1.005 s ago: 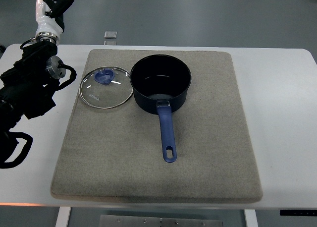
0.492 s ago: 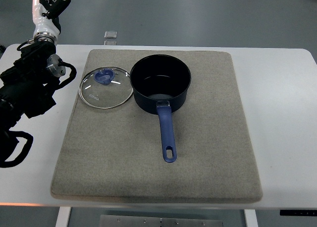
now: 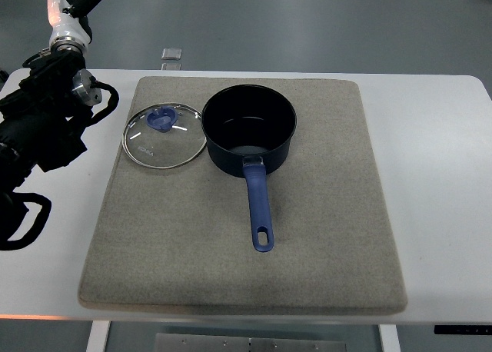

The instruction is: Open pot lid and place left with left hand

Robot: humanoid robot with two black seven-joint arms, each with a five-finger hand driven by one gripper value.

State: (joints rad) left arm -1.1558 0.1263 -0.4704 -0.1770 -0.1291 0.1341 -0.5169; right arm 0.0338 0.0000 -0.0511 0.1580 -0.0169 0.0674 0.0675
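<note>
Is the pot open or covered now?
Open: the pot has no cover; the glass lid lies flat beside it on the mat.

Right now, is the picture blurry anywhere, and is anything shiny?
Top view: the pot, lid and mat look sharp, under soft even light with only faint shadows; the glass lid shows small bright glints; the left hand is cut off by the top edge, and an orange glow runs along the table's bottom left edge.

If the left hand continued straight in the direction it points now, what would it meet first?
Probably nothing. The left hand points up and away toward the picture's top edge, beyond the table, away from the glass lid and pot. It is partly cropped, so this is uncertain.
</note>
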